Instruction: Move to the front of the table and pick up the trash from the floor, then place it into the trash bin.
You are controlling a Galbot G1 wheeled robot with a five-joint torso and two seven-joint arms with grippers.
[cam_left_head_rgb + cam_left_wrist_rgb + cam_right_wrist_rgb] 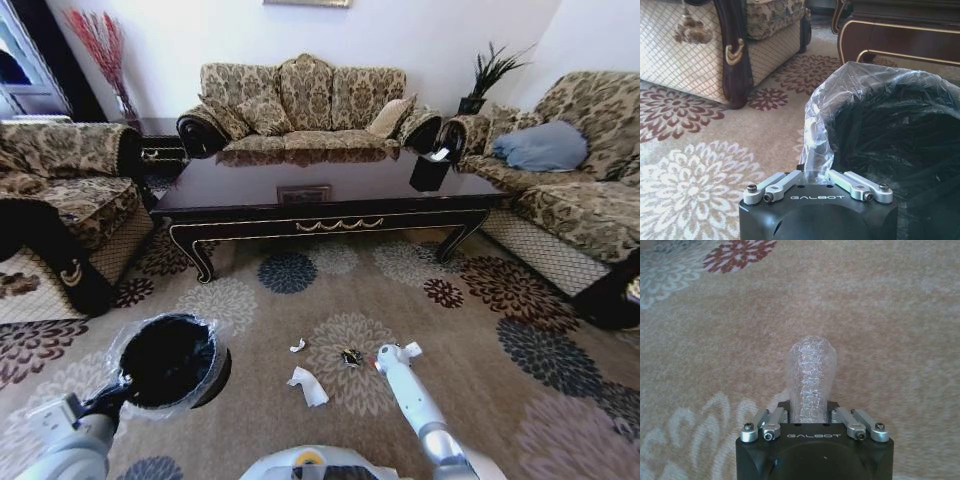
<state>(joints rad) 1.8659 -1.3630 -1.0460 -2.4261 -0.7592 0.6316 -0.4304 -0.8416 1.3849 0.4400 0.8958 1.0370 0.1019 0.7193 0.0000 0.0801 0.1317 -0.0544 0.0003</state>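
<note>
Position: we stand in front of the long low glossy dark wood table (330,195), so we judge the drive-up done.
Left gripper (817,176): ours is pinched onto the rim of the small round black trash bin (172,360) with its crinkly clear plastic liner, holding it low at our left side.
Right gripper (810,412): closing around a clear crinkled plastic bottle (811,377), just above the beige flower-medallion carpet floor (480,400).
Still on the floor: a larger crumpled white paper scrap (308,385), a smaller white scrap (298,346) and a small dark wrapper (351,356), all near the right arm, well apart from the bin.
Progress: we judge one item being picked but not yet binned; three pieces remain.
</note>
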